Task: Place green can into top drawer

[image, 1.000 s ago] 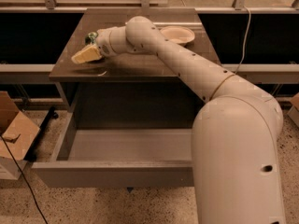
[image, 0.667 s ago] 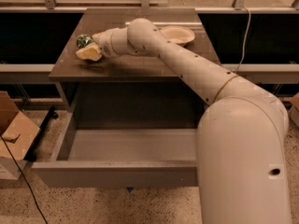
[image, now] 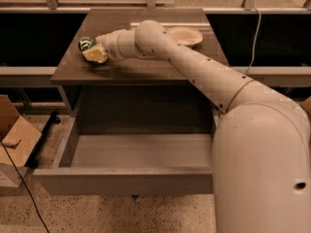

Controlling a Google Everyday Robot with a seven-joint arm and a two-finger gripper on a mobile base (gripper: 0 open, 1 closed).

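the gripper [image: 95, 54] is now a little farther back from the front edge of the cabinet top [image: 146, 68]. the green can [image: 86, 43] now shows more to its left, touching it.

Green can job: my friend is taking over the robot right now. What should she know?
Gripper: above the left part of the cabinet top, right at the green can. I cannot tell whether it holds the can.
Green can: on the cabinet top, left of the white bowl.
Top drawer: pulled open, no can inside.
Done: the drawer is open and the gripper is at the can.
Left: lift the can, bring it over the drawer and set it in.
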